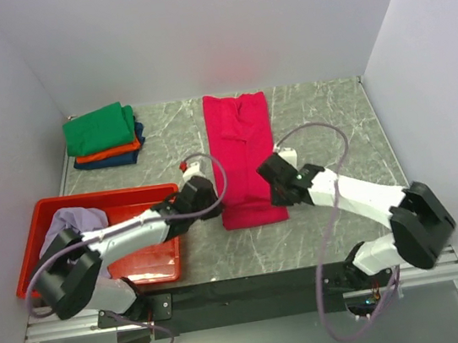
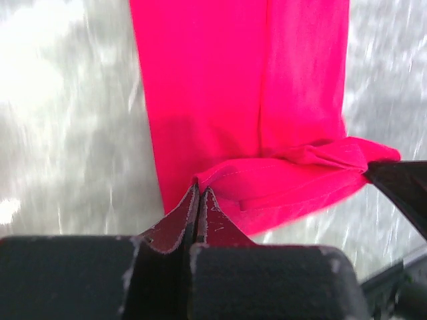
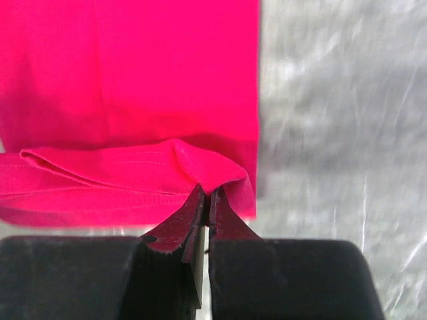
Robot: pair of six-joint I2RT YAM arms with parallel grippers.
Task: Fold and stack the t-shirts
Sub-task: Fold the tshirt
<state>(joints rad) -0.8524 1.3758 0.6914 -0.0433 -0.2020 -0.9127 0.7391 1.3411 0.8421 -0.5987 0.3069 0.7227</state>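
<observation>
Two arms bent inward over the pink shirt [image 1: 241, 148].
The left end effector [image 2: 199, 189] and right end effector [image 3: 207, 191] each clamped a near corner of its slightly lifted hem. Folded into a long narrow strip, it lay mid-frame on the counter [image 1: 332, 114]. Five shirts in all: a green shirt [image 1: 102, 128], orange shirt [image 1: 107, 152] and dark blue shirt [image 1: 118, 160] stacked upper left, a lavender shirt [image 1: 74, 220] crumpled in the one red tray [image 1: 152, 263], lower left.

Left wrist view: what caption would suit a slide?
Shut left gripper pinches the near hem of the crimson-pink t-shirt.
</observation>
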